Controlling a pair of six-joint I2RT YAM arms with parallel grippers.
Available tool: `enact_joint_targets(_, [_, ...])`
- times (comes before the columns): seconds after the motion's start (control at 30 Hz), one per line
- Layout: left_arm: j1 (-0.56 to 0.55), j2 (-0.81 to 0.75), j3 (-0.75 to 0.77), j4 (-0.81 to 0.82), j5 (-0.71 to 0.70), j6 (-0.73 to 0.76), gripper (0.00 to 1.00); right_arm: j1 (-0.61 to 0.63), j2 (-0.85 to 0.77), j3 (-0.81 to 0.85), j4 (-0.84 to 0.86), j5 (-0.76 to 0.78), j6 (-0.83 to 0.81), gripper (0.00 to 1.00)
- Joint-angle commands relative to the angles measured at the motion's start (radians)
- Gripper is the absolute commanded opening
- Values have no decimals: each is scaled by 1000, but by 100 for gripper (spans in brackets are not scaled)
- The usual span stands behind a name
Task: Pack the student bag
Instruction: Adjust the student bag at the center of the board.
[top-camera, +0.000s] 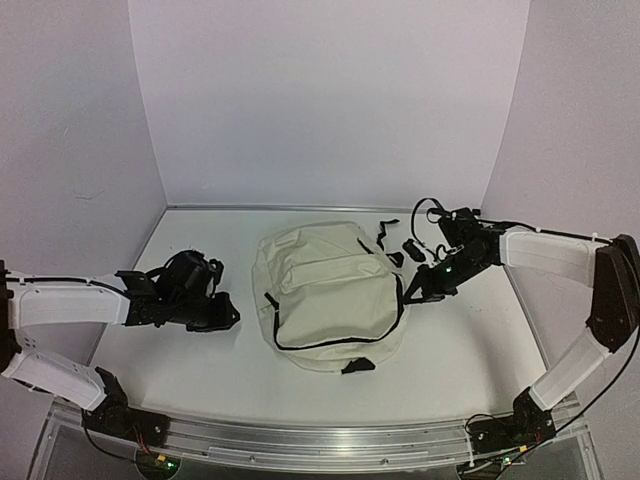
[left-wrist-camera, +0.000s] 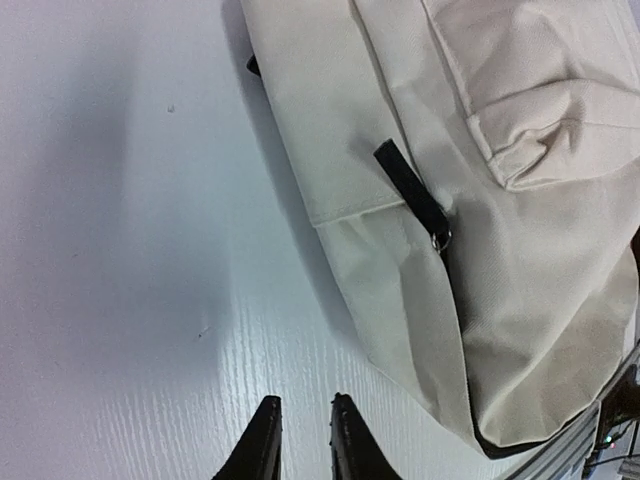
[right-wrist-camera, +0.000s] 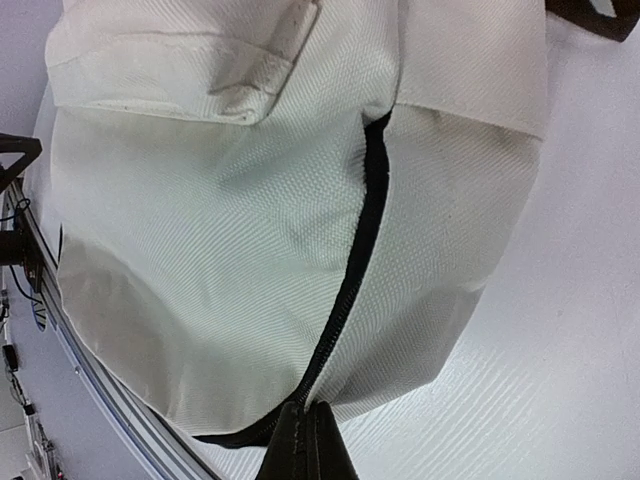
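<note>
The student bag (top-camera: 330, 300), cream fabric with black zippers, lies flat in the middle of the table. My right gripper (top-camera: 412, 292) is at the bag's right edge. In the right wrist view it (right-wrist-camera: 312, 415) is shut at the edge of the black zipper (right-wrist-camera: 355, 260), partway along it, with the cream fabric (right-wrist-camera: 200, 250) bulging beyond it. My left gripper (top-camera: 228, 310) hovers over bare table left of the bag, apart from it. In the left wrist view its fingers (left-wrist-camera: 305, 415) stand slightly apart and empty. The bag (left-wrist-camera: 520, 250) and a black zipper pull tab (left-wrist-camera: 412, 195) lie ahead of them.
Black straps and buckles (top-camera: 395, 245) trail from the bag's back right. A black strap tab (top-camera: 357, 366) sticks out at the bag's near edge. White walls close in the back and sides. A metal rail (top-camera: 320, 440) runs along the near table edge.
</note>
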Motion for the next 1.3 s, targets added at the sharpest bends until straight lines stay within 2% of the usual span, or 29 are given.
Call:
enact_joint_targets(0.0, [-1, 31, -21, 169, 122, 4, 40, 5, 1, -14, 17, -95, -36, 0])
enact_joint_targets(0.1, [-8, 65, -20, 243, 143, 1, 54, 22, -10, -29, 20, -137, -37, 0])
enact_joint_targets(0.17, [-15, 109, 2, 269, 155, 6, 58, 54, -16, -38, 20, -158, -47, 0])
enact_joint_targets(0.27, [-17, 184, 33, 320, 184, 8, 57, 108, -15, -32, 23, -162, -57, 0])
enact_joint_targets(0.33, [-17, 234, 46, 347, 201, -1, 52, 129, -10, -24, 23, -160, -58, 0])
enact_joint_targets(0.47, [-17, 277, 60, 334, 198, -9, 15, 133, 2, -16, 23, -143, -58, 0])
enact_joint_targets(0.53, [-14, 241, 42, 305, 152, -17, 1, 132, -4, -32, 23, -130, -57, 0])
enact_joint_targets(0.73, [32, 124, 16, 145, 34, 0, 0, 126, -25, -87, 23, -96, -91, 0])
enact_joint_targets(0.87, [35, 137, 30, 123, 55, 17, 0, 127, -31, -85, 21, -134, -105, 0])
enact_joint_targets(0.9, [35, 141, 37, 129, 86, 29, 0, 127, -33, -74, 20, -144, -103, 8])
enact_joint_targets(0.97, [34, 140, 57, 121, 119, 48, 16, 127, -40, -44, 2, -160, -101, 28])
enact_joint_targets(1.0, [34, 131, 66, 110, 119, 52, 28, 126, -47, -26, -9, -160, -100, 39])
enact_joint_targets(1.07, [34, 93, 85, 86, 93, 68, 50, 121, -66, 12, -18, -156, -91, 55])
enact_joint_targets(1.17, [36, 39, 143, 8, 4, 111, 77, 97, -87, 68, -28, -150, -78, 74])
enact_joint_targets(1.23, [43, 28, 206, -61, -45, 142, 95, 65, -94, 108, -32, -142, -73, 83])
enact_joint_targets(1.27, [50, 33, 244, -97, -54, 159, 98, 46, -95, 128, -34, -139, -73, 86])
